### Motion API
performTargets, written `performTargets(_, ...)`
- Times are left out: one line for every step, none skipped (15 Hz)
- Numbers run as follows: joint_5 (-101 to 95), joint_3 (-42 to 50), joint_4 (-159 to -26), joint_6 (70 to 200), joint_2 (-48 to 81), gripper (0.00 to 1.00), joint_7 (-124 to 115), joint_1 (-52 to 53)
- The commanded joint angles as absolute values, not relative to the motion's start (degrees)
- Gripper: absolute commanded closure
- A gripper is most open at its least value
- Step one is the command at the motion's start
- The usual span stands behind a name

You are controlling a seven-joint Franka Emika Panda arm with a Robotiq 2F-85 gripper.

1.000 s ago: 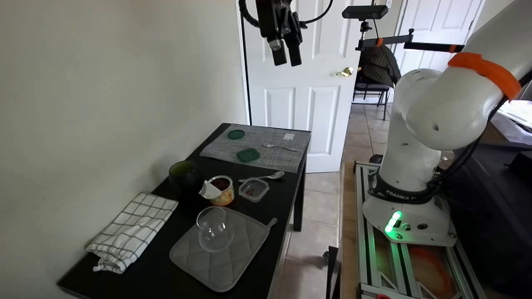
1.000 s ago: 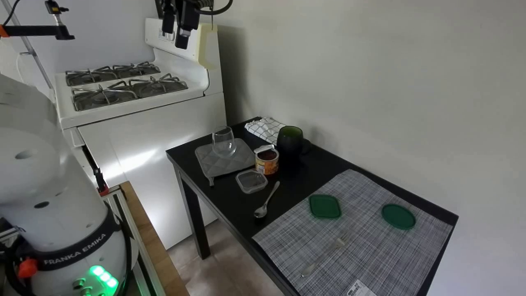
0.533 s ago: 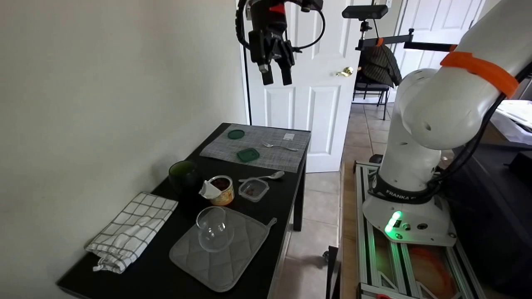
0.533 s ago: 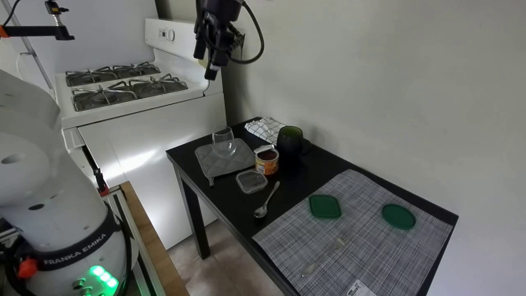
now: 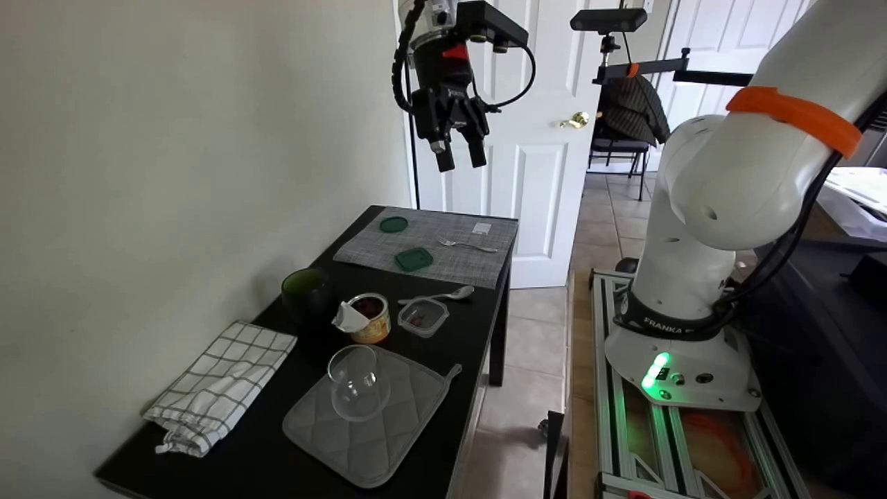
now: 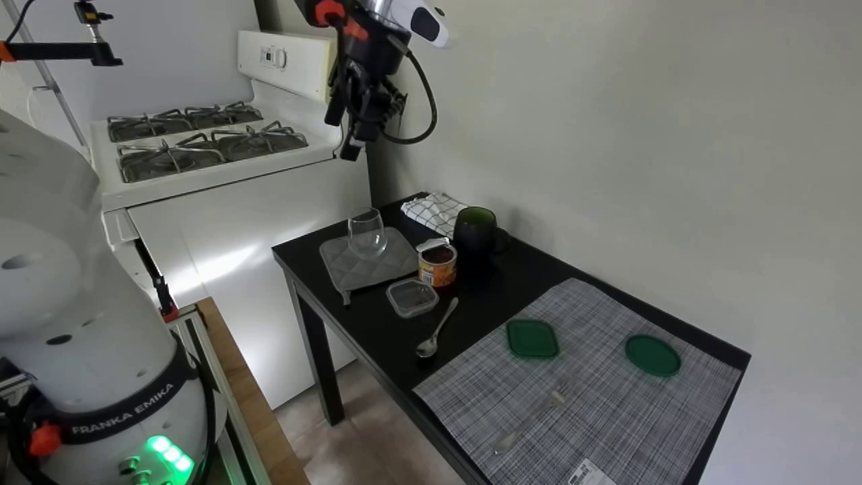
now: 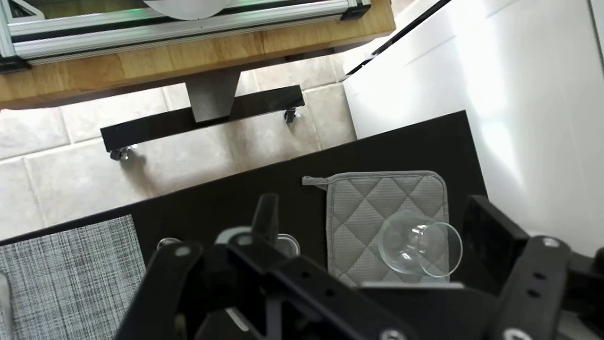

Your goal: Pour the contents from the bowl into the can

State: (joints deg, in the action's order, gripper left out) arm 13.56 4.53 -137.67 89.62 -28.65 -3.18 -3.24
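Observation:
The can (image 5: pixel 375 327) is a short open tin with an orange-brown label, pale rim and peeled-back lid; dark reddish contents show inside. It also stands in an exterior view (image 6: pixel 438 271) and is hidden in the wrist view. The clear glass bowl (image 5: pixel 360 395), shaped like a stemless glass, looks empty and stands on a grey pot holder; the wrist view shows it (image 7: pixel 401 243). A small clear squarish container (image 5: pixel 423 317) beside the can holds a few reddish bits. My gripper (image 5: pixel 462 162) is open and empty, high above the table, fingers pointing down; in the wrist view its fingers (image 7: pixel 377 222) frame the pot holder.
A dark green mug (image 5: pixel 308 294) stands by the can near the wall. A spoon (image 6: pixel 438 330), pot holder (image 5: pixel 326 423), checked towel (image 5: pixel 222 388) and grey placemat (image 6: pixel 606 404) with green lids (image 6: pixel 532 338) and a fork (image 6: pixel 532 421) lie on the black table. A stove stands beyond.
My gripper has come down from higher up, drifting slightly left in an exterior view and right in another. It stays open. The things on the table have not moved.

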Motion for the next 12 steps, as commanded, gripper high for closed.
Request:
performTargets(14.1,4.9,-140.0,94.7,-29.1,0.0,0.2,-3.8)
performTargets(14.0,5.7,-141.4,98.6,-28.4,0.0,2.9,-3.9)
performTargets(14.8,6.8,-143.4,103.6,-27.2,0.0,5.8,-4.0)
performTargets(15.1,7.7,-144.9,107.3,-26.3,0.0,7.8,-4.0)
performTargets(15.5,8.5,-146.8,111.9,-25.1,0.0,9.2,-4.2)
performTargets(15.0,8.9,-148.4,116.5,-23.7,0.0,9.5,-4.8)
performTargets(15.9,9.9,-149.9,120.6,-22.4,0.0,10.8,-4.7)
performTargets(16.4,10.2,-151.6,125.3,-20.9,0.0,10.0,-5.0)
performTargets(17.8,10.6,-152.8,129.3,-18.8,0.0,10.2,-4.7)
performTargets(18.9,10.8,-153.7,132.9,-16.8,0.0,10.3,-4.2)
performTargets(20.2,10.6,-154.5,136.2,-14.3,0.0,9.7,-3.7)
performTargets(20.8,10.4,-154.3,136.9,-11.5,0.0,9.3,-3.4)
